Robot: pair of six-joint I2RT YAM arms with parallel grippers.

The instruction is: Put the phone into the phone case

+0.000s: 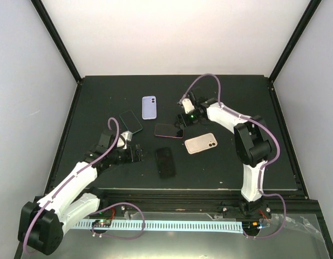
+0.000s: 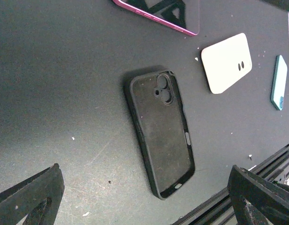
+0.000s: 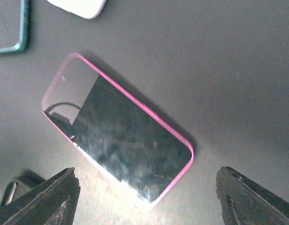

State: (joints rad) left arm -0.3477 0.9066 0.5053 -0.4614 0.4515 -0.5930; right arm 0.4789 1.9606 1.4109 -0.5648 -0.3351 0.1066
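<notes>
phone: pink-edged phone (image 3: 117,132) lies flat, screen up, around the middle of the table (image 1: 101,97)
case: black phone case (image 2: 162,140) lies inside up, closer to the near edge, not touching the phone
right gripper (image 3: 146,178): right over the phone, fingers spread wide, holding nothing
left gripper (image 2: 144,187): left of the case, fingers wide apart too, nothing in them

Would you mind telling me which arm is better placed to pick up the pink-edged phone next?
Right: the right gripper, open, hovers directly over the pink-edged phone; the left gripper hangs left of the empty black case.
</notes>
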